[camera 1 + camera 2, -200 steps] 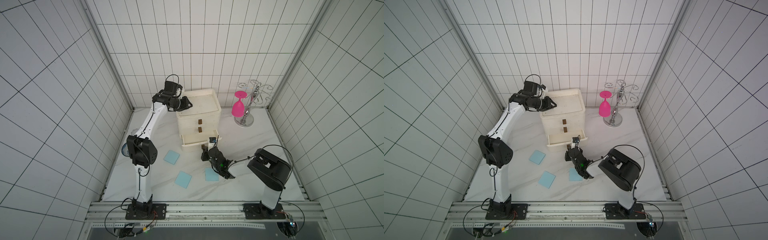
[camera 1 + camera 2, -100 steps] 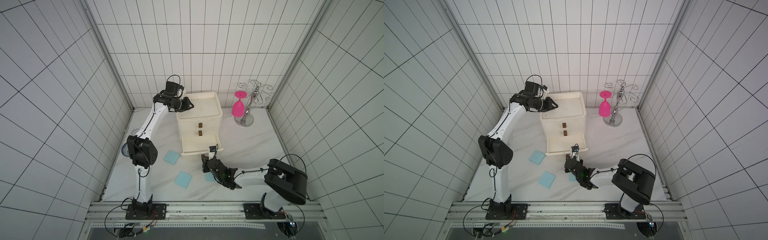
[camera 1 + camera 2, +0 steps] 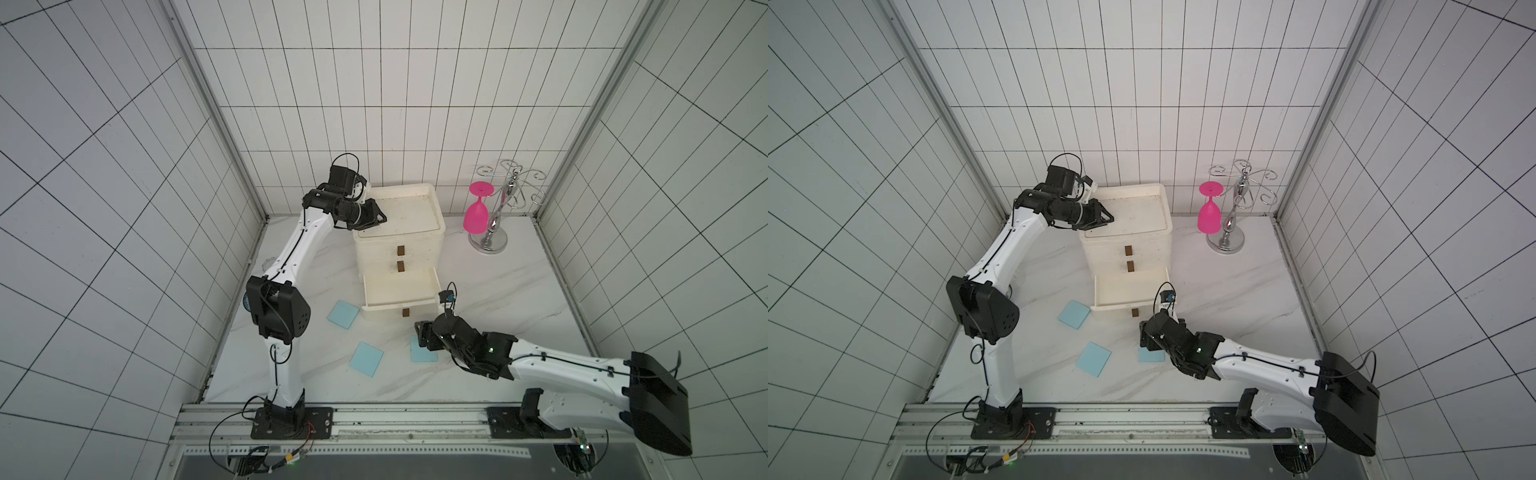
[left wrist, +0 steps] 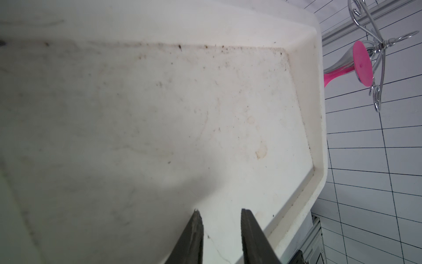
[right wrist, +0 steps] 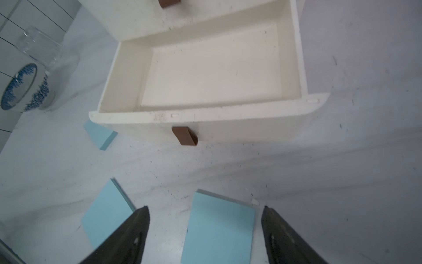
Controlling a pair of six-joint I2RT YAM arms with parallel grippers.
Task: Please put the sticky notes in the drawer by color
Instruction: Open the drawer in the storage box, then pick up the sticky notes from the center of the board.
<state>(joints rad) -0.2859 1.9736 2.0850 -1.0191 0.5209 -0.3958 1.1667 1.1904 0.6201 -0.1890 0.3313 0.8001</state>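
Three light blue sticky notes on the pale marbled table, all flat, all outside the drawer.

First note: lies directly below the right gripper, framed by its two black fingers in the right wrist view, touched by neither as far as can be told. Half covered by that gripper in both top views.

Second note: sits near the first, towards the left arm's side, apart from it.

Third note: rests just beside the front corner of the pulled-out bottom tray. In the right wrist view, one edge tucked out of sight behind that corner.

Drawer: off-white chest, stands towards the back of the table. Upper two fronts shut, bottom tray drawn out with its bare floor showing, brown handle facing the right gripper.

Right gripper: hangs low over the table in front of that handle, jaws spread wide, grips nothing.

Left gripper: reaches over the chest's stained top from the left arm's side, jaws a narrow gap apart with nothing between them. Cannot tell whether the tips touch the top.

Pink goblet: hangs upside down on a chrome rack beside the chest, on the right arm's side.

White bowl with a blue pattern: stands on the table on the left arm's side of the chest.
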